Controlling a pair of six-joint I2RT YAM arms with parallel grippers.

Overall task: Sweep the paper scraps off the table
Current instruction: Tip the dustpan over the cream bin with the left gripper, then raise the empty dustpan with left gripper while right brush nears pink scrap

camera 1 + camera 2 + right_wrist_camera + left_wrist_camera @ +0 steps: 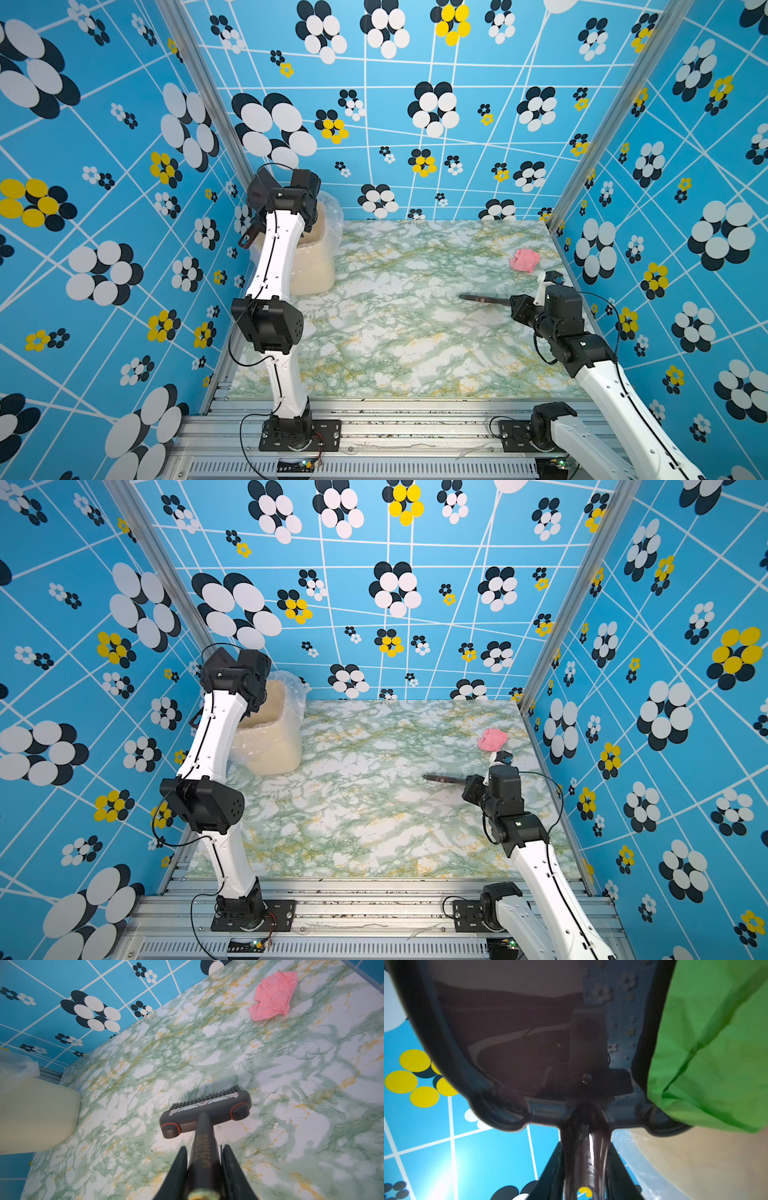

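Only one scrap was left on the table (395, 332): a pink scrap (524, 260), crumpled, lying toward the far right corner near the right wall (590, 232). It showed in both top views and in the right wrist view (273, 999).

The right gripper (204, 1151) was clamped on the handle of a brush (205, 1113). In a top view the brush (482, 298) ran sideways, its head pointing toward the table's middle. It sat low over the table, but whether it touched was unclear.

Key relation: the pink scrap lay beyond the right gripper (514, 304), on the far side and a bit toward the wall. That put it off the brush's long axis, not in front of the bristles, and it was apart from the brush head. My read is that the brush head would need to swing round behind the scrap, on the wall side, before it could push the scrap inward.

The left gripper (584, 1172) was closed on the handle of a dark dustpan (508, 1043). It held the dustpan up and tilted over the cream bin (316, 257) at the far left. A green scrap (716, 1043) filled one side of the left wrist view, beside the dustpan's edge and above the bin. Whether it was in the dustpan or already in the bin was unclear.

The right arm was far nearer to the pink scrap, with the left arm well apart across the table.
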